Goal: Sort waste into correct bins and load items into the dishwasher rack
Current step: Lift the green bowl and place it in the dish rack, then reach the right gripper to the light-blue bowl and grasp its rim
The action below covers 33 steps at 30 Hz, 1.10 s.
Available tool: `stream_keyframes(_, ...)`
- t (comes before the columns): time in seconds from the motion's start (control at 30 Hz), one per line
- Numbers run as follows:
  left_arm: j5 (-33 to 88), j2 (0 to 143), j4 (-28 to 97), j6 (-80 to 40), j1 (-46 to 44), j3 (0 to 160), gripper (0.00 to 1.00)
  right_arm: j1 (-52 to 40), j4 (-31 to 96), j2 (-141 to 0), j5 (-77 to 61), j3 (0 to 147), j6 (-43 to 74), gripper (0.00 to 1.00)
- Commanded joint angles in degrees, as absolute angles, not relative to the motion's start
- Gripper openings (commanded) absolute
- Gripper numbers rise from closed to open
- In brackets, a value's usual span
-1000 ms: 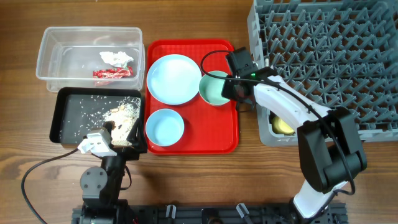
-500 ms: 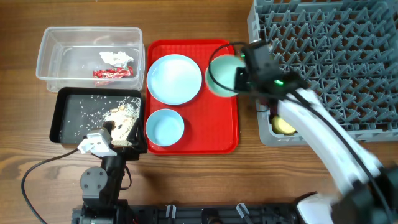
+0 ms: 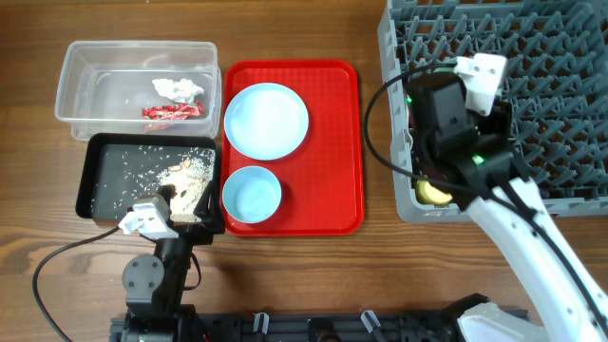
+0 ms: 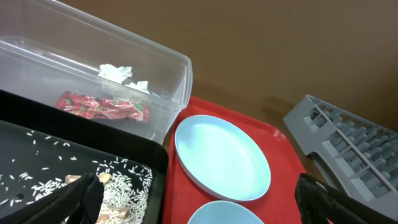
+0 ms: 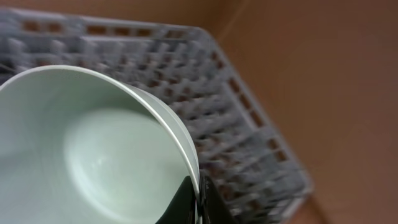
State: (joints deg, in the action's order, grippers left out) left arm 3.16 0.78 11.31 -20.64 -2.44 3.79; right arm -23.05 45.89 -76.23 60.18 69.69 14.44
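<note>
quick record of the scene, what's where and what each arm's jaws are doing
red tray: pale blue plate, small pale blue bowl
clear bin: red wrapper, white tissue
black bin: rice scraps
right jaws: shut on pale green bowl rim, over dishwasher rack
left jaws: open, by black bin's near edge

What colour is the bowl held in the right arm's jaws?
Pale green; the round bowl shows best in the right wrist view.
</note>
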Motion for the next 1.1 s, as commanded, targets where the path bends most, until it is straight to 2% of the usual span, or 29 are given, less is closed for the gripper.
stream_keyframes(0.0,4.03,0.16,11.16,-20.32,-2.02,3.4,1.0,-20.75,45.58,-82.08,67.13,69.73,8.75,0.04)
stream_keyframes(0.2,4.03,0.16,11.14,-20.32,-2.02,3.4,1.0,-18.87,46.78,-90.61,67.13,69.73,4.43,0.05)
stream_keyframes(0.57,4.03,0.16,11.16,-20.32,-2.02,3.4,1.0,-18.79,46.15,-97.73,65.54,69.73,1.74,0.05)
stream_keyframes(0.73,4.03,0.16,11.16,-20.32,-2.02,3.4,1.0,-20.64,47.55,-98.5,61.3,69.73,1.52,0.05)
stream_keyframes(1.07,4.03,0.16,11.14,-20.32,-2.02,3.4,1.0,-24.86,50.5,-98.5,61.28,69.73,1.5,0.1)
